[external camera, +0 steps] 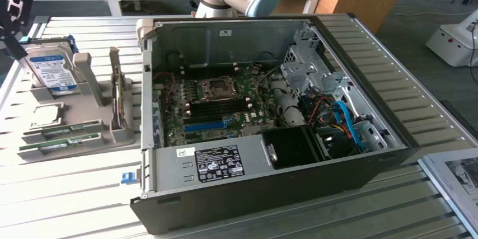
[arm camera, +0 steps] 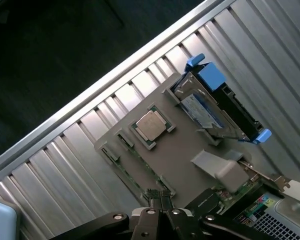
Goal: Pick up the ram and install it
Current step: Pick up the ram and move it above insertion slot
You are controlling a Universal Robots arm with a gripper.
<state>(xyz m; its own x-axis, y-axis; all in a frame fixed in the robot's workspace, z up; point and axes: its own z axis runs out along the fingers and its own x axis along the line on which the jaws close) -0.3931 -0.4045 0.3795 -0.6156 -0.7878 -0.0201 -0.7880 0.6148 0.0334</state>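
Gripper (arm camera: 157,195): claw closed, tips together, holding nothing; above the tray (external camera: 78,111), nearest the ram.
Ram (external camera: 60,132): two green sticks standing on their long edges in slots at the tray's 7 o'clock corner in the exterior view.
Drive (external camera: 52,71): upright, at the tray's 11 o'clock.
CPU (external camera: 45,115): flat, between drive and ram.
Case (external camera: 299,194): open, at the tray's 3 o'clock, with the motherboard (external camera: 224,104) inside.

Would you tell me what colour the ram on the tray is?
The ram is green, clearest in the exterior view.
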